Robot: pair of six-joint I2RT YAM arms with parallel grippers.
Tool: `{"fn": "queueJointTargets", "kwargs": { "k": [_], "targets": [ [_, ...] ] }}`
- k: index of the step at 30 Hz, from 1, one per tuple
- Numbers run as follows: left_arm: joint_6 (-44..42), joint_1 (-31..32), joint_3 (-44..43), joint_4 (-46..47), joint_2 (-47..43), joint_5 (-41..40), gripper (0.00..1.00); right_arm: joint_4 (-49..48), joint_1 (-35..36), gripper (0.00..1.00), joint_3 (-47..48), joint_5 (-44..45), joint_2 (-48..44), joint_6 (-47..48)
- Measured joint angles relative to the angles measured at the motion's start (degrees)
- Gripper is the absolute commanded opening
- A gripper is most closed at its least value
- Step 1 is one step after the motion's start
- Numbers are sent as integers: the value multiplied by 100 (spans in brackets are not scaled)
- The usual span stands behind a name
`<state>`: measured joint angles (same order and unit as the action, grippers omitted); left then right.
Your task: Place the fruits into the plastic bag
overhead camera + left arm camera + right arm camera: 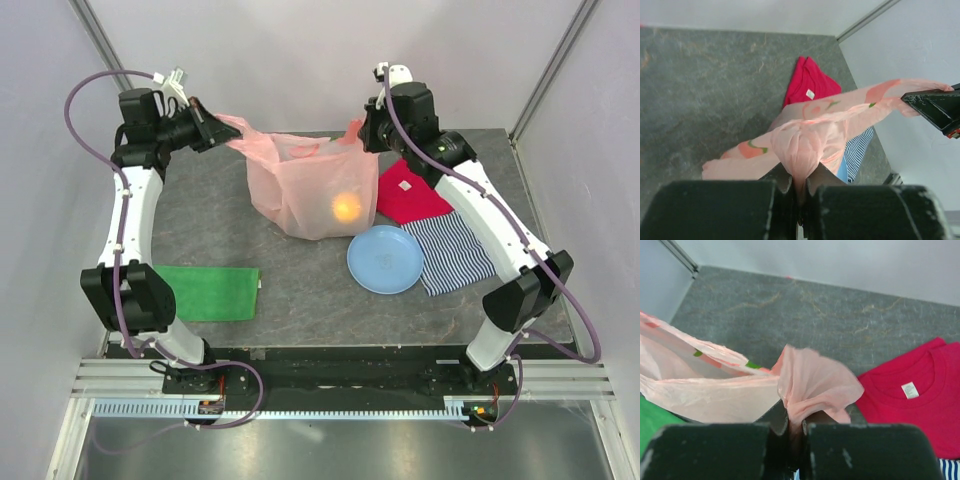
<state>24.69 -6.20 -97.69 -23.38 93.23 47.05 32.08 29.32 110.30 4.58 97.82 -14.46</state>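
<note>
**Arm bases to the far edge: pink bag pinched from both sides**

Nearest the two arm bases, a green cloth (205, 293) lay flat on the grey table (300, 290), by the left arm. Farther in, toward the right, sat a round blue plate (385, 259), its edge overlapping a blue-and-white striped cloth (462, 255). Behind those lay a red T-shirt (410, 195), its white neck label showing.

Beyond the plate, at the middle of the table, stood the plastic bag (300, 195), thin, pink and translucent. A yellow-orange citrus (346, 207) glowed through its lower right wall.

Farthest back, the left gripper (799, 180) had its jaws pressed together on a bunched fold of the bag's left top edge. The right gripper (796, 422) pinched the right top edge likewise, jaws tight on crumpled film. The rim stretched between them.
</note>
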Motion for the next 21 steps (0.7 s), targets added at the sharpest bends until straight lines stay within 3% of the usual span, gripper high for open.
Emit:
{"fn": "queueJointTargets", "kwargs": {
  "k": [4, 6, 7, 10, 11, 12, 15, 21],
  "targets": [
    [-15, 0, 356, -105, 7, 7, 2, -22, -35, 0, -391, -74, 37, 26],
    [-35, 0, 450, -133, 7, 7, 4, -11, -48, 6, -533, -116, 48, 28],
    [-46, 0, 474, -142, 7, 7, 7, -11, -52, 15, -562, -131, 52, 26],
    [-109, 0, 511, -146, 7, 7, 32, -31, -57, 39, -586, -181, 50, 9],
    [-155, 0, 511, -146, 4, 7, 41, -44, -57, 43, -586, -188, 48, 4],
    [-190, 0, 514, -149, 2, 7, 58, -57, -57, 49, -586, -199, 48, -2],
    [-271, 0, 520, -157, -31, 2, 81, -79, -57, 60, -586, -227, 39, 0],
    [-310, 0, 656, -79, -317, -81, 91, -125, -57, 82, -682, -240, -129, 52]
  ]
}}
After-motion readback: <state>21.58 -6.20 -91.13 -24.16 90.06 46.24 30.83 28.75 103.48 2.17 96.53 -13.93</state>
